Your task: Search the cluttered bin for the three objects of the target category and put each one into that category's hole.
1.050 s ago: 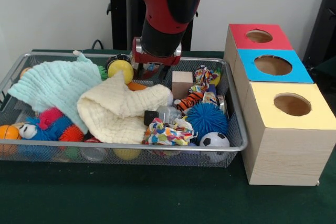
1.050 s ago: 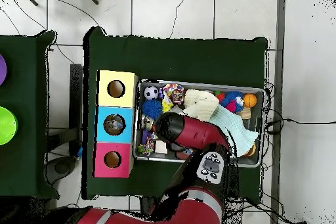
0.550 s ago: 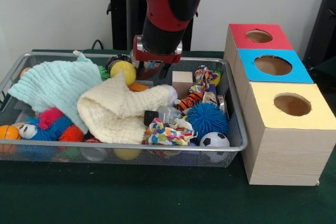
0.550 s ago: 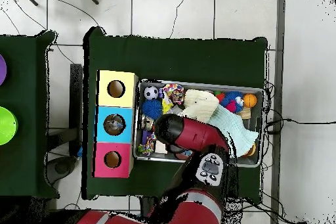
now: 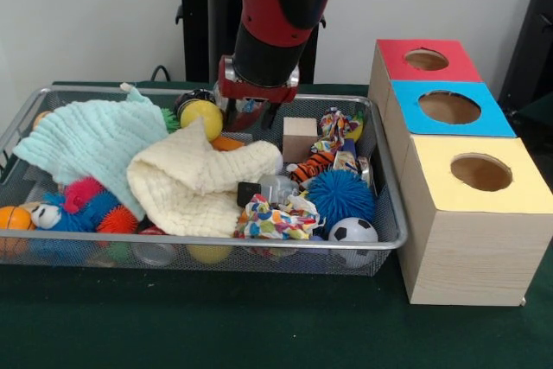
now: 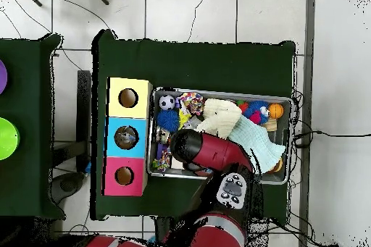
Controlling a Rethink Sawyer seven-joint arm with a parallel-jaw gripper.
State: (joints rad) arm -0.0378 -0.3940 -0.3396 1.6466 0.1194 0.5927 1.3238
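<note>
The wire bin [image 5: 390,181] holds a jumble of toys and cloths. My gripper [image 5: 253,117] hangs at the bin's back middle, just above the far edge of a cream cloth [image 5: 194,183], between a yellow ball [image 5: 200,113] and a wooden block [image 5: 299,137]. Nothing visibly hangs from it. A mint cloth [image 5: 91,140] covers the left part. At the right lie a blue spiky ball [image 5: 340,198], a soccer ball [image 5: 352,232], a tiger toy [image 5: 318,162] and a patterned cloth [image 5: 272,218]. In the overhead view the arm [image 6: 194,147] hides the gripper.
Three wooden boxes with round holes stand in a row beside the bin: red [image 5: 425,60], blue [image 5: 449,108], yellow [image 5: 481,173]. An orange ball [image 5: 12,218] and fuzzy blue-and-red toys [image 5: 86,205] lie in the bin's front left corner. Dark green felt [image 5: 259,321] covers the table.
The gripper has not moved. The bin's contents look the same.
</note>
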